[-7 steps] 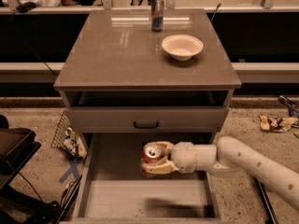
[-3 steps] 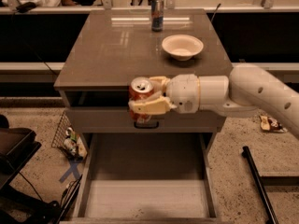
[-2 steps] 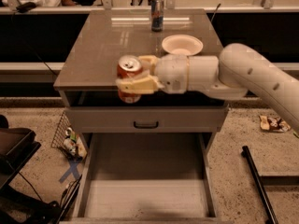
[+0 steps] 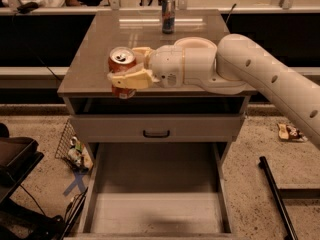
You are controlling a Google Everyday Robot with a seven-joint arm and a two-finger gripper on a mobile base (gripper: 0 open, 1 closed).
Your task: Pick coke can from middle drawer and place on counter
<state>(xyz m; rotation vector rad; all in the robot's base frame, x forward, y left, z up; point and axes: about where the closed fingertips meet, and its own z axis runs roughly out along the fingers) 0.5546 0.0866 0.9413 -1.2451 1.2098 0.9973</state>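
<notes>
My gripper is shut on the coke can, a red-orange can with a silver top and pull tab. It holds the can upright over the front left part of the counter; I cannot tell whether the can's base touches the top. My white arm reaches in from the right across the counter's front. Below, the middle drawer is pulled fully out and its pale floor is bare.
A tall blue-and-silver can stands at the back of the counter. A white bowl sits behind my arm, partly hidden. A shut drawer front with a dark handle is under the counter. A wire basket stands on the floor at left.
The gripper lifted the can out of the drawer, raised it past the cabinet front and carried it left and up over the counter's front left. The drawer is now empty.
</notes>
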